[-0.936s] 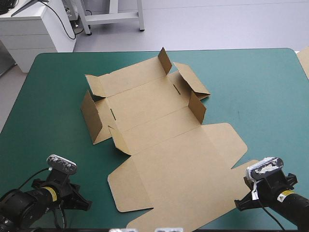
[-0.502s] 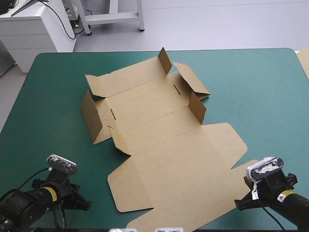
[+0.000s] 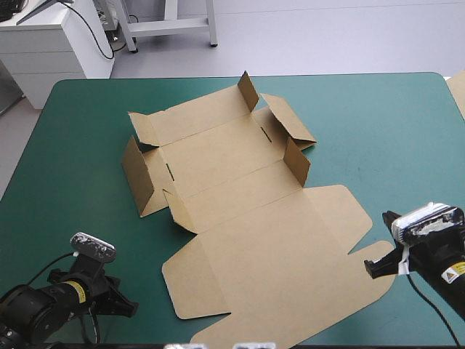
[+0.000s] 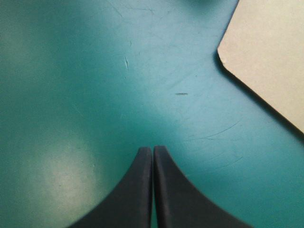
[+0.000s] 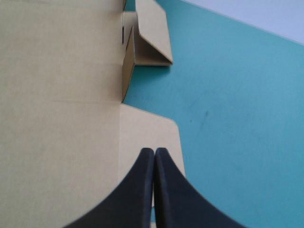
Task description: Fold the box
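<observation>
Since just before, the black fin-fingered right gripper [image 5: 153,151] has shifted away from the table's near edge. Its fingers are pressed together, empty, over a rounded lid flap of the flat brown cardboard box [image 3: 240,167]. The left gripper [image 4: 152,148], likewise closed and empty, hangs over bare teal-green cover [image 3: 378,123] beside the lid's corner. Farther off, mid-table, the box's small side flaps stand raised.

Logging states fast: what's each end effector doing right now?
Left end effector: closed, holding nothing.
Right end effector: closed, holding nothing, over the box edge.
</observation>
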{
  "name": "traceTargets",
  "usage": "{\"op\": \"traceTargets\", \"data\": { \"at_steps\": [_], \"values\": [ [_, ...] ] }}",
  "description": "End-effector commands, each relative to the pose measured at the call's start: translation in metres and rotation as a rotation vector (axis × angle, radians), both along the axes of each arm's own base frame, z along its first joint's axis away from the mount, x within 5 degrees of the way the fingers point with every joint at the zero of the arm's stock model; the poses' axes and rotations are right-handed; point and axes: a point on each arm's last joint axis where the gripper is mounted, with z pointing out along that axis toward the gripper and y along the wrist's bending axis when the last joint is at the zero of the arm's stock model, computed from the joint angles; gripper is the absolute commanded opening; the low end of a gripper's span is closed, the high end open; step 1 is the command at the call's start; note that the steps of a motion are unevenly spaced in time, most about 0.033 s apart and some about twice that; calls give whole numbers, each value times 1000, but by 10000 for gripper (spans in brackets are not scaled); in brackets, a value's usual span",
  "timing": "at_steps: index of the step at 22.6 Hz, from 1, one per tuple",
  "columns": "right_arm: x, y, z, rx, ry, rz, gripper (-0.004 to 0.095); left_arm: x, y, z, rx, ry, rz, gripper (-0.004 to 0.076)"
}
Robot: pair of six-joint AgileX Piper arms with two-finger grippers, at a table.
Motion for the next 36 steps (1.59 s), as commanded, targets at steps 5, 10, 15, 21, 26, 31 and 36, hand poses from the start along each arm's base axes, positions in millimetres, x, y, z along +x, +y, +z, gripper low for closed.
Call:
{"op": "traceTargets", "data": {
  "at_steps": [5,10,15,21,26,31,36],
  "values": [
    [48,1,61,-1,-113,-11,-21,4,-3,12,-34,-66,-5,-8],
    [114,8,72,-16,12,55,-21,4,-3,12,-34,-66,-5,-8],
    [187,19,59,-7,212,156,-2,5,-4,13,-43,-80,-6,-8],
    [236,29,39,22,383,261,615,5,-4,13,-44,-81,-6,-8],
    [258,42,33,40,397,297,700,6,-4,13,-46,-86,-7,-8],
    [280,73,21,-54,440,311,700,6,-4,13,-46,-86,-7,-8],
    [296,84,4,-167,532,265,700,6,-4,13,-47,-85,-5,-8]
  ]
}}
